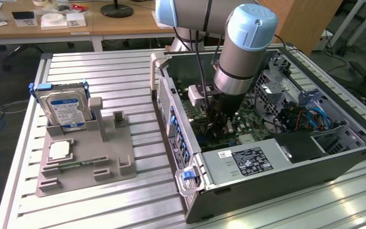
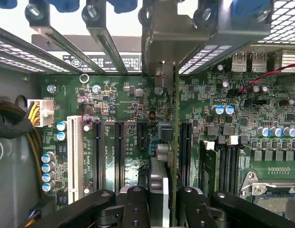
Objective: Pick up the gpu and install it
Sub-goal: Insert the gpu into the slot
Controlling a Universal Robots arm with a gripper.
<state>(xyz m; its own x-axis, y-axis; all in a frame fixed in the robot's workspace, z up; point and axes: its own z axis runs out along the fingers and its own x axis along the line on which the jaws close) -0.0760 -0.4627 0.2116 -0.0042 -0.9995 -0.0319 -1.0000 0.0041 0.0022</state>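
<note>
The gpu (image 2: 172, 142) is seen edge-on in the wrist view as a thin green card standing upright over the motherboard (image 2: 123, 99), between two long black slots (image 2: 120, 152). Its silver end bracket (image 2: 162, 42) reaches up to the case's rear wall. My gripper (image 2: 164, 206) is shut on the card, one black finger (image 2: 133, 204) on each face. Whether the card's edge sits in a slot I cannot tell. In the exterior view the gripper (image 1: 218, 121) hangs straight down inside the open computer case (image 1: 170, 109), low over the board.
On the exterior view's left a grey fixture (image 1: 116, 164) holds a hard drive with a blue-white label (image 1: 65, 107), a small chip (image 1: 59, 150) and a narrow memory stick (image 1: 75, 165). The power supply (image 1: 247, 162), drive cage (image 1: 278, 81) and a cable bundle (image 2: 9, 123) crowd the case.
</note>
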